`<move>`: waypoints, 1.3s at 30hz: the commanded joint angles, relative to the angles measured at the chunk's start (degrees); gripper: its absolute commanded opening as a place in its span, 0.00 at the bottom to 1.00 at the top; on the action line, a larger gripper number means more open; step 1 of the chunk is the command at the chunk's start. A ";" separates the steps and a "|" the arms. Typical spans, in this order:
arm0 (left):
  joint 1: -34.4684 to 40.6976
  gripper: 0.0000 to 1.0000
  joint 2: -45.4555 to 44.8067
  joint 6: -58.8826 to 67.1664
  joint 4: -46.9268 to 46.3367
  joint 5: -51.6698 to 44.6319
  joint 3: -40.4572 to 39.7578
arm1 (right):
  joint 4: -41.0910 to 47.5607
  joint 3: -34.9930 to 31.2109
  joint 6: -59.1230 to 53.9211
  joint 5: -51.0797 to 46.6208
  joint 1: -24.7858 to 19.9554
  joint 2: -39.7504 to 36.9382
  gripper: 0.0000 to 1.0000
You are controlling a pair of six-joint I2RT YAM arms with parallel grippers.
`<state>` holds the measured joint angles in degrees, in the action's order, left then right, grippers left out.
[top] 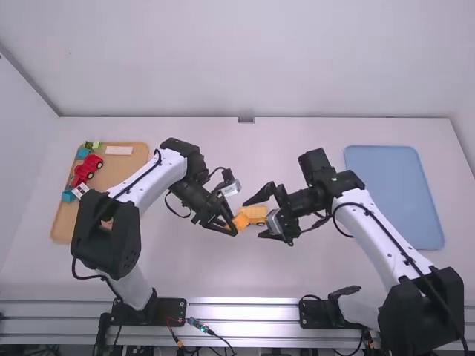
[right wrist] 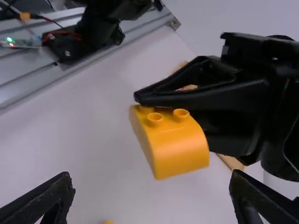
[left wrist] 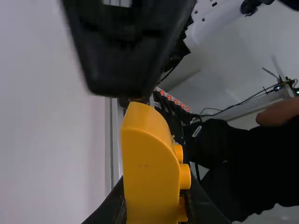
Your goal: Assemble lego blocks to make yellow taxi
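White tabletop [top: 193, 274], w/ blue rounded-corner tray [top: 393, 196] at far R side & tan wooden tray [top: 117, 172] at far L side. On tan tray: red toy vehicle w/ black wheels [top: 87, 169], plus small teal, green & white blocks nr its L edge. Betw. trays, both grippers approx. face to face: R gripper [top: 254, 219] w/ jaws released, spread wide; L gripper [top: 230, 225] w/ jaws clenched on the curved-top yellow block w/ round studs [left wrist: 149, 163]. Betw. R jaws in high view: boxy yellow toy-vehicle body w/ dark wheels [top: 253, 214], on tabletop well below curved block. Held curved block up off tabletop, studs showing in R wrist view.
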<state>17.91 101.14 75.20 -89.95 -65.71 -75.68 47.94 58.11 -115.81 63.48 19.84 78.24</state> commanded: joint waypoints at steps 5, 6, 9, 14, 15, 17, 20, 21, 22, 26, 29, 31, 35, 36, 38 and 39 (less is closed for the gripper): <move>1.58 0.02 0.28 3.32 2.00 -1.09 0.44 | -4.37 -0.02 9.01 -0.79 2.32 1.07 0.88; 1.58 0.02 0.28 3.32 2.09 -1.09 0.44 | -4.28 -0.02 8.85 -0.79 2.34 1.07 0.88; 1.49 0.02 0.28 -2.61 6.11 -0.70 0.31 | -4.22 -0.02 8.48 -0.57 2.32 1.05 0.86; 1.67 0.02 0.28 -13.58 13.84 0.79 0.33 | -4.13 -0.02 9.99 -0.55 2.29 1.05 0.77; 1.75 0.02 0.28 -14.28 14.50 0.81 0.35 | -4.15 -0.02 10.23 -0.55 2.29 1.05 0.75; 1.84 0.02 0.28 -14.65 15.42 0.63 0.37 | -4.00 -0.02 10.01 -0.55 2.29 1.05 0.73; 1.67 0.02 0.28 -14.28 15.16 0.57 0.37 | -4.00 -0.02 10.03 -1.11 2.36 1.05 0.68; 1.93 0.02 0.28 -14.32 15.13 0.57 0.37 | -4.02 -0.02 9.99 -1.40 2.34 1.05 0.67; 1.97 0.02 0.28 -14.26 15.03 0.31 0.35 | -4.00 -0.02 10.05 -1.70 2.36 1.05 0.66; 1.91 0.02 0.28 -12.66 14.11 -0.81 0.33 | -3.98 -0.02 10.36 -2.14 2.36 1.07 0.65; 1.88 0.02 0.28 -9.12 11.62 -1.20 0.33 | -4.09 -0.07 10.62 -2.73 2.34 1.07 0.65; 2.02 0.02 0.28 -6.43 9.52 -1.36 0.33 | -4.33 -0.37 10.45 -3.15 2.36 1.07 0.65; 2.06 0.02 0.28 -5.86 9.01 -1.33 0.33 | -6.82 -1.95 11.06 -2.10 2.34 1.05 0.62; 2.10 0.02 0.28 -5.88 9.06 -1.33 0.33 | -6.86 -2.01 11.04 -1.99 2.34 1.05 0.61; 2.26 0.02 0.28 -5.62 9.10 -1.33 0.33 | -7.52 -2.58 11.08 -1.40 2.29 1.05 0.60; 2.26 0.02 0.28 -5.67 9.10 -1.36 0.33 | -7.43 -2.60 11.04 -1.44 2.38 1.05 0.60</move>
<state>19.38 101.14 68.01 -80.53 -65.58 -75.68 40.47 56.05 -105.34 60.77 22.11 78.85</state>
